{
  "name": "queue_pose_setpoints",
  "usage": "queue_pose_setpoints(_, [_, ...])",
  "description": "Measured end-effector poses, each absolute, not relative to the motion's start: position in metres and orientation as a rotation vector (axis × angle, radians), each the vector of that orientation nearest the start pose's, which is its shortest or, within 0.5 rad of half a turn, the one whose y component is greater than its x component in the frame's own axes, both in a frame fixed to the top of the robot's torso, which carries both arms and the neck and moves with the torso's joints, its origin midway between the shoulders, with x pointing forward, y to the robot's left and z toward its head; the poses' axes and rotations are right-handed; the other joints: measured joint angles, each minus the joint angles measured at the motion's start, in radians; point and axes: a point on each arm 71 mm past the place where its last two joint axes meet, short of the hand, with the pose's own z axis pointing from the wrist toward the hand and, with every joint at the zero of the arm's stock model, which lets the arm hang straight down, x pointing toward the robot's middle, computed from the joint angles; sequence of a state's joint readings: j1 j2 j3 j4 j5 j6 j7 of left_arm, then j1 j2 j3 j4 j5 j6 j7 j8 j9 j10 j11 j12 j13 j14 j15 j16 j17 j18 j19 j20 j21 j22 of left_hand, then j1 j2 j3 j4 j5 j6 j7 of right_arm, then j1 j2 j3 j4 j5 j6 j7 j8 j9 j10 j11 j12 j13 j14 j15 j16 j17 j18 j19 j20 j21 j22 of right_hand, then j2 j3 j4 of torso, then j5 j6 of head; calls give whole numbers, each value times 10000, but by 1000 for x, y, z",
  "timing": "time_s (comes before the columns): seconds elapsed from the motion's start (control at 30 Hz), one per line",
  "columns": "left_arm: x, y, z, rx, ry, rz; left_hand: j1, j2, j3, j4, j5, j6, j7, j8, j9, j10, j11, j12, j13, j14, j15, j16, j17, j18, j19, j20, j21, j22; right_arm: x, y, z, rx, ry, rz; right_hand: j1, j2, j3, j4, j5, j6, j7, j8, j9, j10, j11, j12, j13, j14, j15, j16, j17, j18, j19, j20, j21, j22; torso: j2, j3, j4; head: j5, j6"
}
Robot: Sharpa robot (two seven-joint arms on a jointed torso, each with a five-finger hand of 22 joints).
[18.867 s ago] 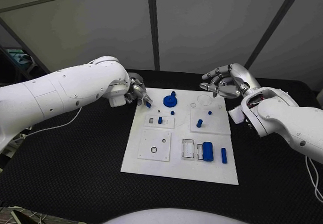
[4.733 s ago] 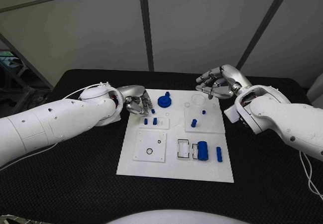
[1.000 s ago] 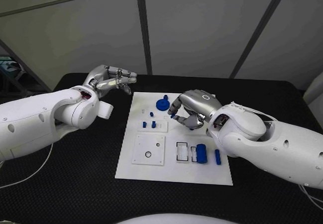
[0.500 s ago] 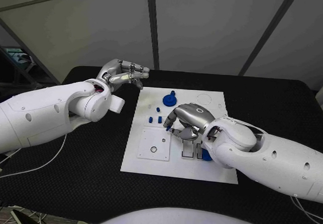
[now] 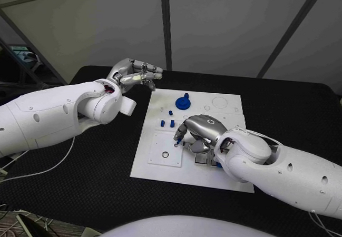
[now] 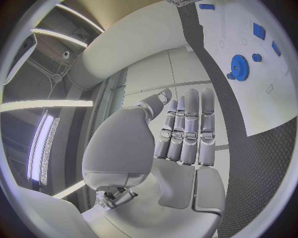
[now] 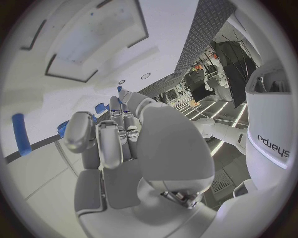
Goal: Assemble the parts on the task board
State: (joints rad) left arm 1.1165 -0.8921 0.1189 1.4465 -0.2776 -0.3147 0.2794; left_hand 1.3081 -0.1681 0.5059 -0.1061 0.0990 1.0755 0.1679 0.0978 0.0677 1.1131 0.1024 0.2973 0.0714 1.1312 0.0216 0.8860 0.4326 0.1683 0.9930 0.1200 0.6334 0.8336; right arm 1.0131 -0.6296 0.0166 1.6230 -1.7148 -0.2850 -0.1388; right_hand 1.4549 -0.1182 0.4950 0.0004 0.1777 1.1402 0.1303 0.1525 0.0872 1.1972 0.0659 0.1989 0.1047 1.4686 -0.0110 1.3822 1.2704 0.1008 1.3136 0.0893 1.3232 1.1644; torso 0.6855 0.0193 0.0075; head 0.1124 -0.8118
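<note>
The white task board lies mid-table. My right hand hovers over its middle and pinches a small blue peg at its fingertips, just above the near-left panel with a round hole. In the right wrist view the peg's tip pokes out past the curled fingers. My left hand is raised beyond the board's far-left corner, fingers straight and holding nothing. A blue gear stands at the far side, with three short pegs in front of it.
Another blue peg lies flat on the board beside rectangular slots. Round outlines mark the board's far-right panel. My right forearm covers the board's near-right part. Black table surrounds the board.
My right hand has moved from the board's middle toward the near-left panel, carrying the small peg. The left hand stays raised by the far-left corner.
</note>
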Motion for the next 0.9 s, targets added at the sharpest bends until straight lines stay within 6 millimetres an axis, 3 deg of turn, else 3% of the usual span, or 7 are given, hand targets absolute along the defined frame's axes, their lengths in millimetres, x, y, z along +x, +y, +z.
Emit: queue_pose_setpoints(0.9, [507,258,-169,-9614,14240,-13609,0,0,0,0,0,0,0,0,0,0,0,0,0,0,0,-38,-27,-1,-36,36,0,-8,415,-54,-234,-4625,16649,8713,1,-3,-2,2,-22,21,22,-59,-7,-2,2,-38,-3,0,0,0,9,1,0,0,0,-2,3,-6,11,66,-112])
